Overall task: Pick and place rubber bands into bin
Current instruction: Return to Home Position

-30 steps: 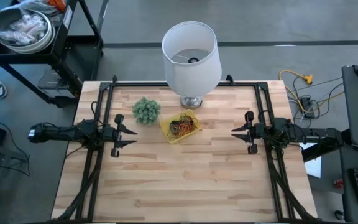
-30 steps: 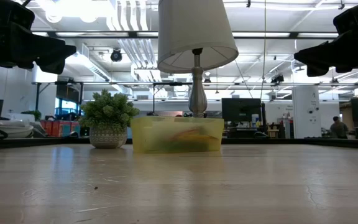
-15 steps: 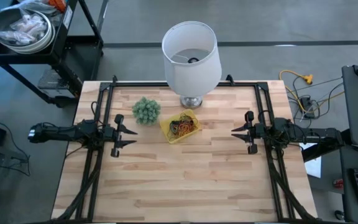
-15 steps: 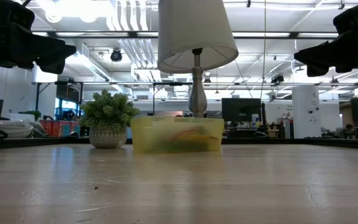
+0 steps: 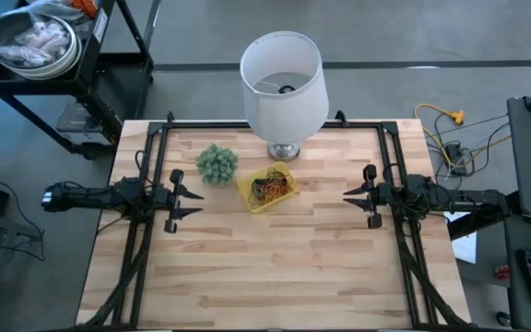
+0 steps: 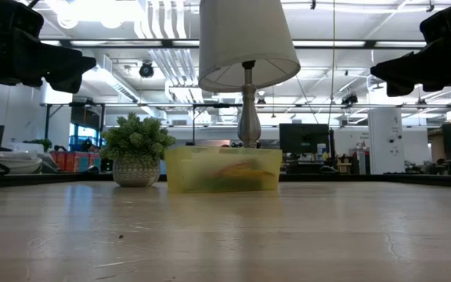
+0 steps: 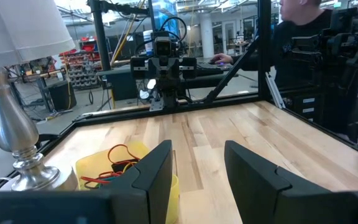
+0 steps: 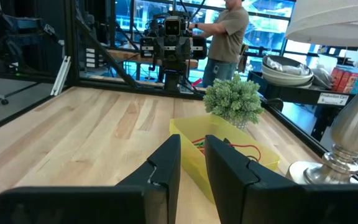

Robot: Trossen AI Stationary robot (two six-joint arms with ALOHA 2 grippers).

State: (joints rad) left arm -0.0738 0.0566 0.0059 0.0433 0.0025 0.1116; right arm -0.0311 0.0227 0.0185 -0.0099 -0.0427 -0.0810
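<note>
yellow bin [image 5: 247, 197], upper centre of frame, holds the rubber bands [image 5: 271, 188]; left hand [image 5: 194, 202] mid-left and right hand [image 5: 350, 199] mid-right, both released, empty, above the table [image 5: 275, 267]

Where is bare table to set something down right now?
Bare: the wooden table from the left gripper and right gripper across to the edge opposite the white lamp. Crowded: by the lamp, where fuzzy green plant and yellow square bin sit.
</note>
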